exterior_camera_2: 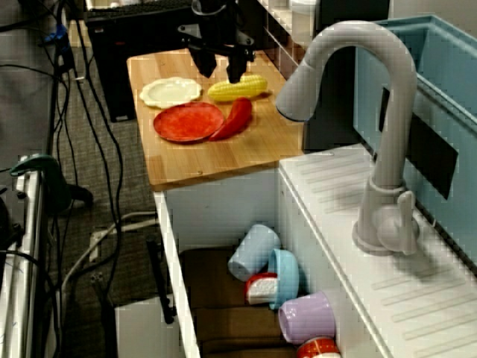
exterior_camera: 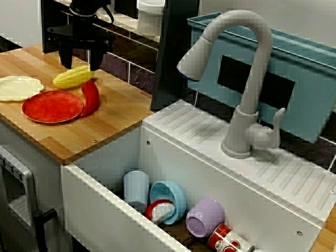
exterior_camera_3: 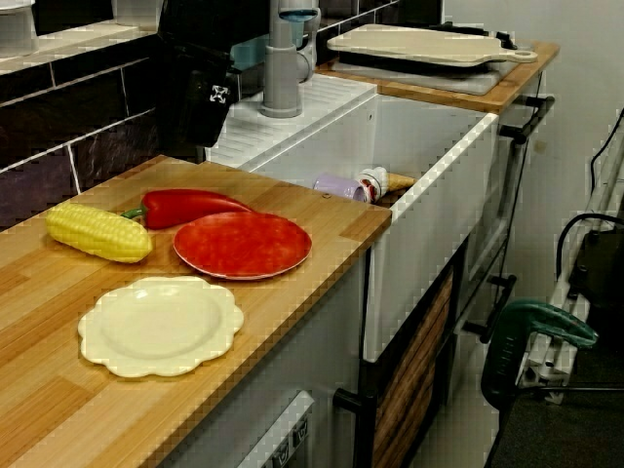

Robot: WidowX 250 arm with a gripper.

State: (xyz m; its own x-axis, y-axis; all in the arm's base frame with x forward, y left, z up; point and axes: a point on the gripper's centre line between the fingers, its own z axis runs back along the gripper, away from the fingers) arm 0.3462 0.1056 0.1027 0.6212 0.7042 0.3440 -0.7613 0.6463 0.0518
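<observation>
End effector: the end effector (exterior_camera: 81,67) hangs over the back of the wooden surface (exterior_camera: 105,126) with its two dark fingers (exterior_camera: 65,59) apart and nothing between them.
Nearest thing: a corn cob (exterior_camera: 73,77) lies on the surface right beneath the fingers, at about 6 o'clock from them in the view across the sink.
Contact: the fingertips stand close above the cob; they do not touch it.
Long axis: seen across the sink, the cob runs from 8 o'clock to 2 o'clock. In the view from high up it runs nearly 9 to 3.
Finger line: the two fingers appear to be spaced along that same line, not across it.
Offset: in the view from high up the end effector (exterior_camera_2: 220,77) sits over the cob's (exterior_camera_2: 237,89) left half.
Neighbours: a red pepper (exterior_camera: 90,97) lies at the cob's 5 o'clock, leaning on a red plate (exterior_camera: 52,106). A cream plate (exterior_camera: 18,87) lies at 9 o'clock.
</observation>
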